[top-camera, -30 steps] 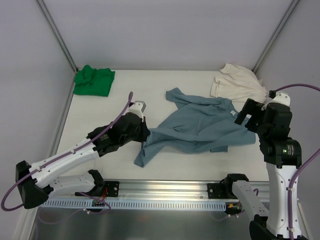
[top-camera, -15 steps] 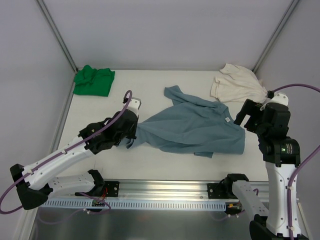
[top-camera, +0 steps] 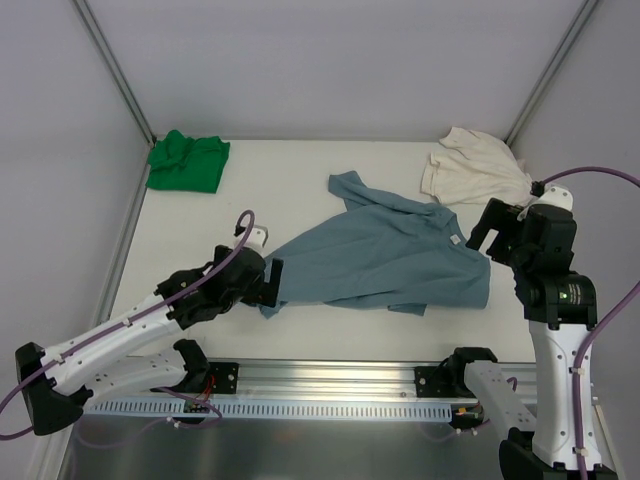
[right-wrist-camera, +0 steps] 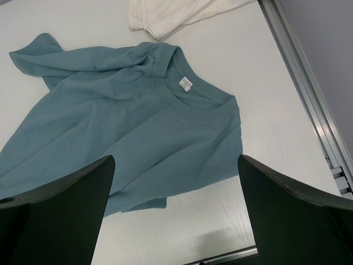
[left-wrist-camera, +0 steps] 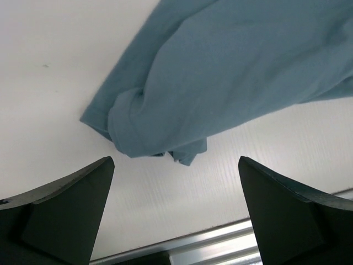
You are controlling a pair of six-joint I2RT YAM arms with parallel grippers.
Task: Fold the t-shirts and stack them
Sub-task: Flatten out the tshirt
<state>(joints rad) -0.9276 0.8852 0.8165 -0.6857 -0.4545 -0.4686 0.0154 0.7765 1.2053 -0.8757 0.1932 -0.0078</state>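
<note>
The blue-grey t-shirt (top-camera: 380, 262) lies spread across the middle of the table, its white neck tag (top-camera: 455, 240) toward the right. My left gripper (top-camera: 270, 282) stands open just off the shirt's bunched left end (left-wrist-camera: 149, 138), with nothing between its fingers. In the left wrist view the left gripper (left-wrist-camera: 175, 165) hovers over bare table. My right gripper (top-camera: 483, 232) is open above the shirt's right edge, and the collar and tag (right-wrist-camera: 185, 84) show in the right wrist view. The green t-shirt (top-camera: 187, 160) lies at the back left. The cream-white t-shirt (top-camera: 472, 165) lies at the back right.
A metal rail (top-camera: 330, 375) runs along the table's near edge, just below the left gripper. Slanted frame posts (top-camera: 118, 70) and side walls close in the table at left and right. A metal edge strip (right-wrist-camera: 300, 88) borders the table's right side.
My left gripper dragged the blue shirt's left end leftward, then opened and let it go, backing toward the near left. The shirt now lies flatter. The right arm barely moved.
</note>
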